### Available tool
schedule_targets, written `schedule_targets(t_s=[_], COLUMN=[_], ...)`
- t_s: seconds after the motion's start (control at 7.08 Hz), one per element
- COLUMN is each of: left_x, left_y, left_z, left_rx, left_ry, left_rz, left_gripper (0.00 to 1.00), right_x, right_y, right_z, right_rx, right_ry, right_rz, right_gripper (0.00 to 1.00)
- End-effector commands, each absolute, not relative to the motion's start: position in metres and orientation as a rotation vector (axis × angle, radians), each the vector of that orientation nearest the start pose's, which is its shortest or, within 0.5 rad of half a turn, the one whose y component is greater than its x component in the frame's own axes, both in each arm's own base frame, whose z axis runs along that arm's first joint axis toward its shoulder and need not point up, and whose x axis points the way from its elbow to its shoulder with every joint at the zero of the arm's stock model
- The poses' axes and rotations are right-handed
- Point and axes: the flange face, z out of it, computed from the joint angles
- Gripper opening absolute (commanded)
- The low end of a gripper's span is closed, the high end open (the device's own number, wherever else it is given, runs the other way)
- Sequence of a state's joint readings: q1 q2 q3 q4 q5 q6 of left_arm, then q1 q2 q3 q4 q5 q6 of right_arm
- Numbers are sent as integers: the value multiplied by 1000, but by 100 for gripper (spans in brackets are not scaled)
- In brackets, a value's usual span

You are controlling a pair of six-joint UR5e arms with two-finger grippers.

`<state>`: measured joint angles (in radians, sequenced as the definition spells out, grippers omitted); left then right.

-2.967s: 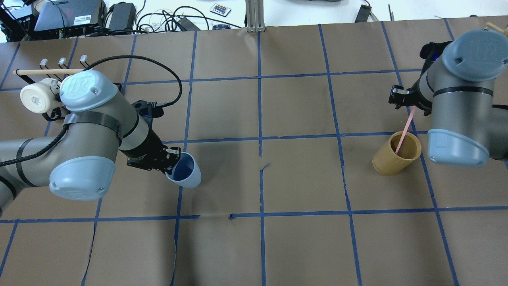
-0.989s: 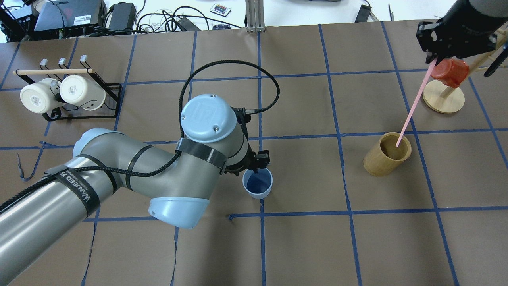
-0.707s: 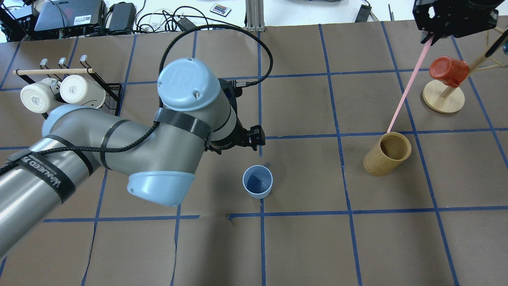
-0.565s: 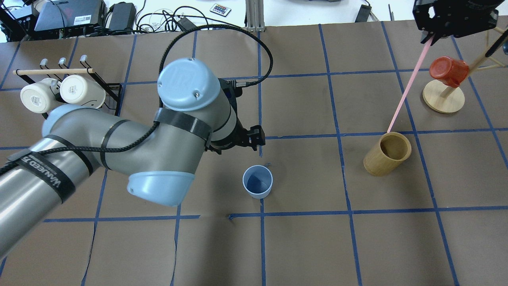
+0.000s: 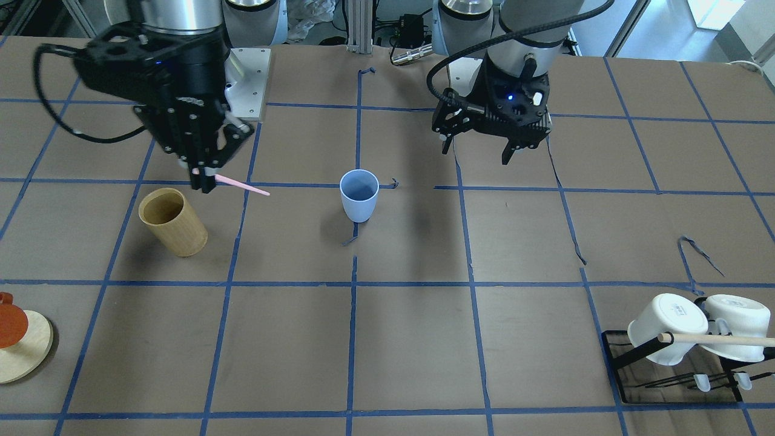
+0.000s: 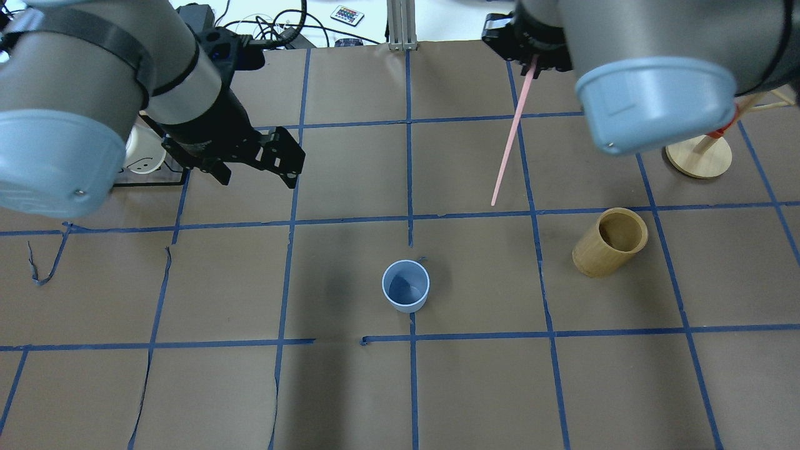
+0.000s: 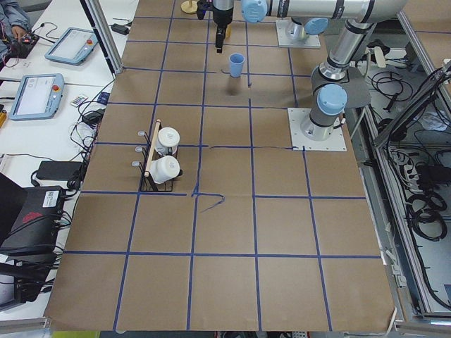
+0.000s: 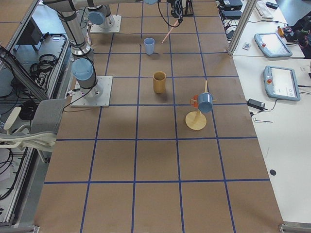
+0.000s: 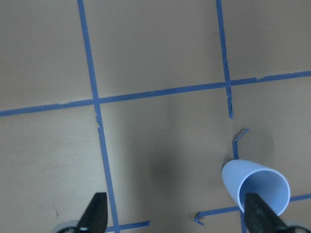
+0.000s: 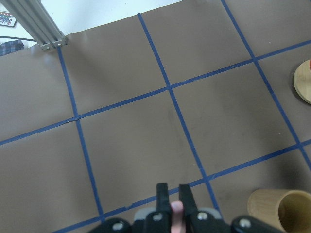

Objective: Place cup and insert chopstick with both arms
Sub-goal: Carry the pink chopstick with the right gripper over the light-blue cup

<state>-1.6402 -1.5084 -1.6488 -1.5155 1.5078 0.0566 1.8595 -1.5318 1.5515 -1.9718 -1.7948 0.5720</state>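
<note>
The light blue cup (image 6: 405,294) stands upright and alone near the table's middle, also in the front view (image 5: 359,195) and the left wrist view (image 9: 257,187). My left gripper (image 6: 257,180) is open and empty, raised behind and to the left of the cup; its fingertips (image 9: 95,213) frame bare table. My right gripper (image 6: 534,62) is shut on the top of the pink chopstick (image 6: 512,134), which hangs tilted in the air, its lower tip between the cup and the tan wooden cylinder (image 6: 609,242). The right wrist view shows the fingers (image 10: 163,199) closed on the stick.
A wooden stand (image 6: 697,150) with a red cup is at the far right. The rack of white mugs (image 5: 672,330) is at the robot's left, mostly hidden by my left arm in the overhead view. Blue tape lines grid the brown paper.
My left gripper has let go of the cup and drawn back and to the left. My right gripper has lifted the chopstick out of the tan cylinder and carried it left, toward the middle.
</note>
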Motion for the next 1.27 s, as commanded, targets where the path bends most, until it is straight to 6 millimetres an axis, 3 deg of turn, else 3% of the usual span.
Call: schedule_targets(t_s=[0.0, 0.28, 0.57, 1.13], left_x=[-157, -152, -127, -134], left_y=[-461, -465, -470, -471], left_z=[504, 506, 502, 499], left_rx=[181, 167, 108, 93], left_ry=[3196, 3195, 3094, 3128], left_rz=[-63, -78, -52, -45], left_gripper=[100, 100, 100, 100], right_x=[333, 362, 386, 387], right_y=[-432, -406, -382, -372], right_z=[504, 501, 468, 441], right_rx=[523, 467, 500, 481], right_ry=[3056, 3055, 3018, 3048], right_rz=[-738, -856, -911, -882], right_gripper=[0, 0, 0, 0])
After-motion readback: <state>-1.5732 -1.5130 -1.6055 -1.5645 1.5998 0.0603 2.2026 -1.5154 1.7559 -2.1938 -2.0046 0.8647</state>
